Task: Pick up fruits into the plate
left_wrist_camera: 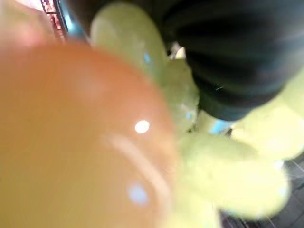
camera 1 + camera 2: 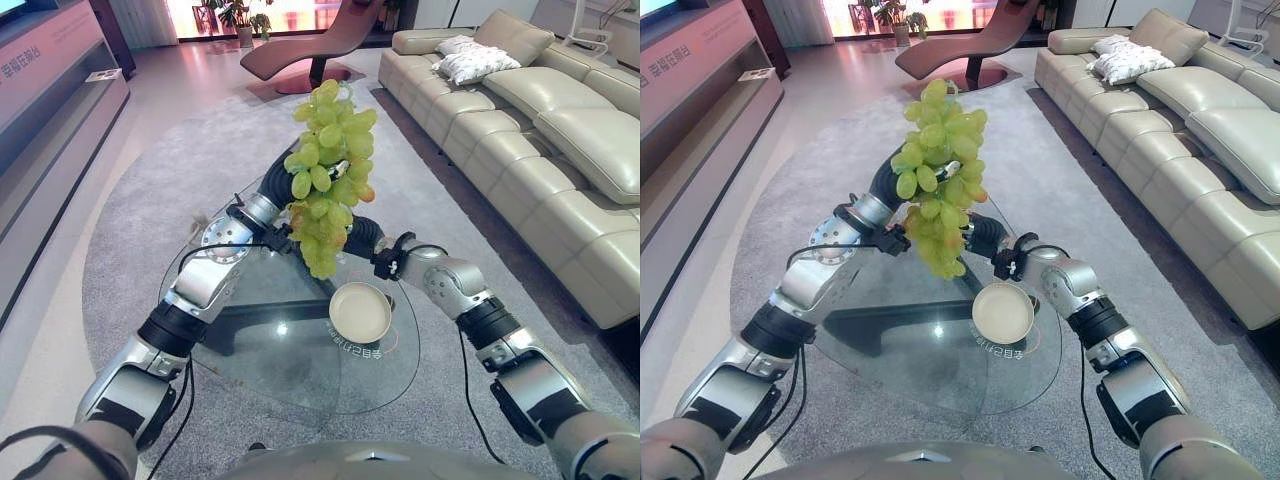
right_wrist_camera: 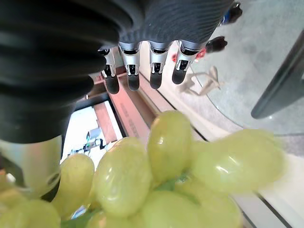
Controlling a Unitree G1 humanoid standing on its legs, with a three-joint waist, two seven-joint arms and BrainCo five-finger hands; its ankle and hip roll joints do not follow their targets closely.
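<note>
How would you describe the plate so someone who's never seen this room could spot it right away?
Find the round glass table on the grey rug beside the cream sofa. The plate sits on the glass toward the sofa side, below the raised bunch of green grapes. It is a small, round, cream-coloured dish with nothing in it, the one opaque pale disc on the clear tabletop.

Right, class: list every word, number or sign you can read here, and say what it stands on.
Print on the glass table beside the plate: too small to read.
Characters on the pink wall panel: cut off, too small to read.
Nothing else bears text.
</note>
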